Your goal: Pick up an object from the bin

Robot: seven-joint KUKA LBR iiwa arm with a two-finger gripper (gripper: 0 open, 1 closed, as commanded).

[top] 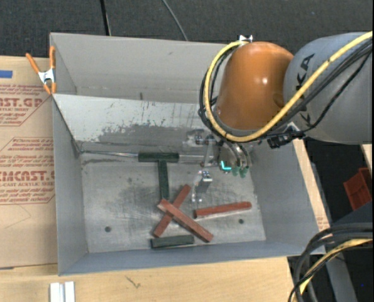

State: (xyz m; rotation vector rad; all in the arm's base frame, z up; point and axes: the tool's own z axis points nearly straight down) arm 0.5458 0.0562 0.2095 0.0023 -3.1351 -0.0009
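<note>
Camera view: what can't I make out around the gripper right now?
1. Gripper: its upper part sits under the orange cover; contact with the crossed red-brown sticks below cannot be told.
2. Bin: its far right corner is hidden behind the arm.
3. Dark green stick by the near wall: whether the crossed sticks rest on it is too small to tell.

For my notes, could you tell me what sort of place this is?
Likely a robotics lab's bin-picking cell: a grey metal bin holding red bars and dark green bars, the gripper over it.
</note>
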